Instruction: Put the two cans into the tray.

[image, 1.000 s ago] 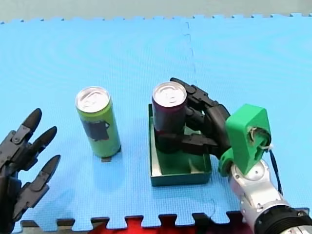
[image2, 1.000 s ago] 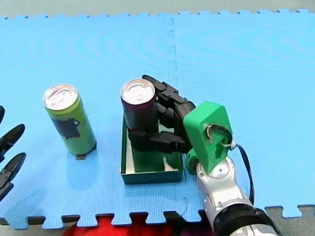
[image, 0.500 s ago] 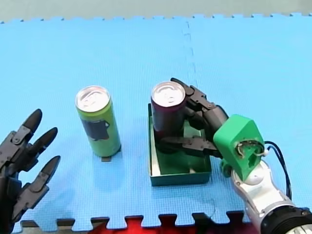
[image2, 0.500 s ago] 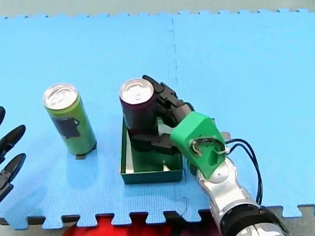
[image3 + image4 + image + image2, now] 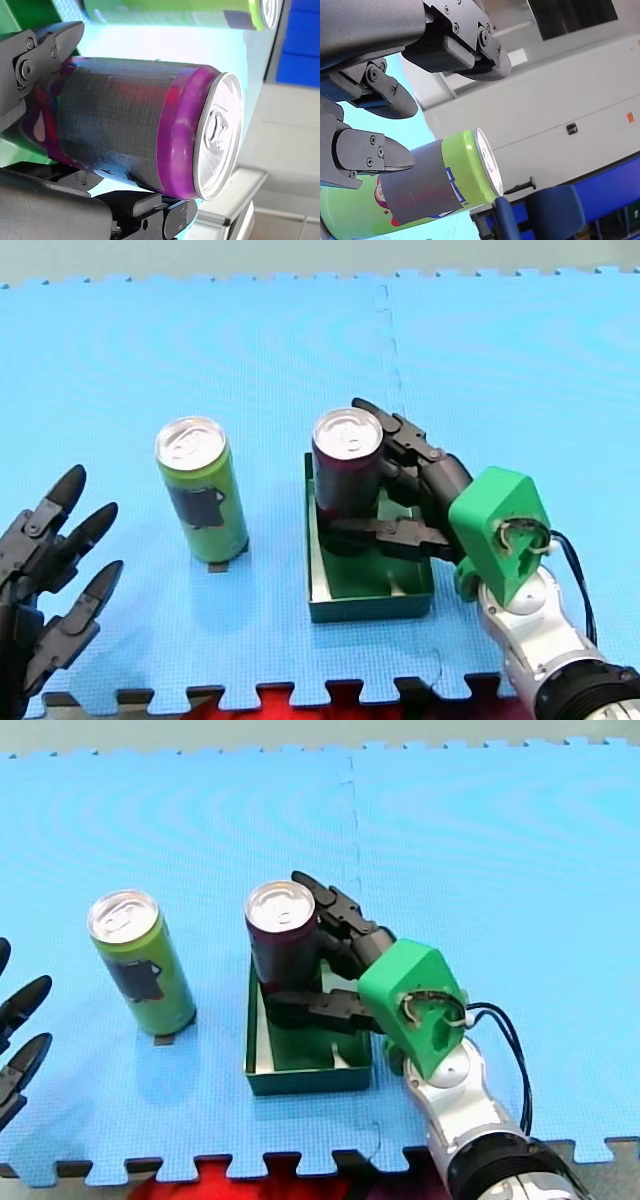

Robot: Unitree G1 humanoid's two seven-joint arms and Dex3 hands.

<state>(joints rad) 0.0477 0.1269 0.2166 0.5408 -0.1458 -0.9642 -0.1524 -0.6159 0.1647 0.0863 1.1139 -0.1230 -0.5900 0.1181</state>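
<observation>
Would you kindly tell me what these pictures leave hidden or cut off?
The purple can's base: head views, hidden by the right robot hand; contact with the tray unclear.
The left robot hand: cut off by the head views' left edge.
The green can's label: head views, covered by dark tape.

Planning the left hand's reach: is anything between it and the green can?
Nothing visible: only bare mat lies between the left hand and the upright green can. The right hand holds the purple can at the tray.

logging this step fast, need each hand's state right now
Left hand: open, holding nothing, at the near left corner of the mat.
Right hand: shut on the purple can, at the green tray.
</observation>
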